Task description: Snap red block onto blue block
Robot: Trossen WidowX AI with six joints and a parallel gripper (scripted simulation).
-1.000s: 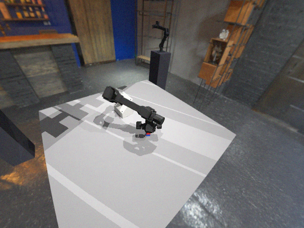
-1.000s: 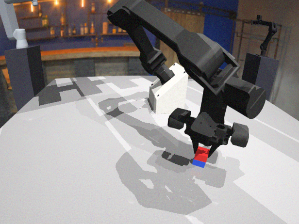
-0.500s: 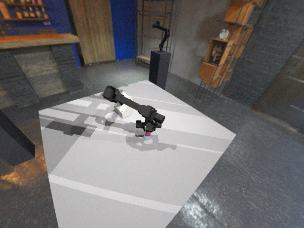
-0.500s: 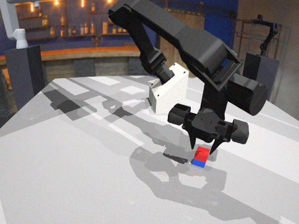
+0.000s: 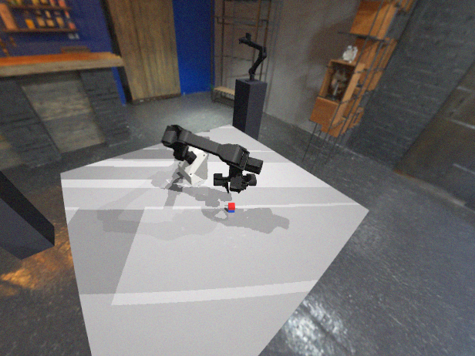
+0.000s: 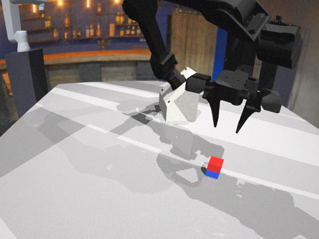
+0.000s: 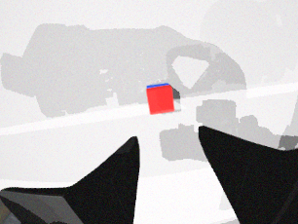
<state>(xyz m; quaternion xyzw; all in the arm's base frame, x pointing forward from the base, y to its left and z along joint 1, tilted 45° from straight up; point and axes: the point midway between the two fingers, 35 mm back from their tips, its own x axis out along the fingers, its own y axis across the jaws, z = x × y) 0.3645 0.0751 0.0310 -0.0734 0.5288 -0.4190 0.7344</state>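
1. Red block [image 5: 231,206] [image 6: 215,164] [image 7: 160,99] sits on top of blue block [image 5: 231,211] [image 6: 212,174] [image 7: 158,86], which is on the bench [image 5: 200,262] [image 6: 103,207] [image 7: 29,161]. Stacked there because the task wants the two joined.
2. Sides look roughly flush, no tilt visible. Presumably lined up so red can seat on blue.
3. Less blue than red shows in the exterior view. Could mean red is pressed down over it, but the click itself can't be confirmed from here.
4. Gripper [image 5: 237,190] [image 6: 226,130] [image 7: 168,136]: fingers apart, nothing between them. Opened that way to let go of red, I'd say.
5. Fingertips are above the blocks and off to the arm-base side, touching neither. That clearance likely keeps them from knocking the stack.
6. Fingers point down toward the bench, so a straight re-approach looks possible if red needs another push.
7. Judgement: pick, place and release look done; task at or near its end. Next is probably just staying clear.
8. Risk: if the fit is only loose, a sideways bump could shift red. Any extra press should go straight down, centred.
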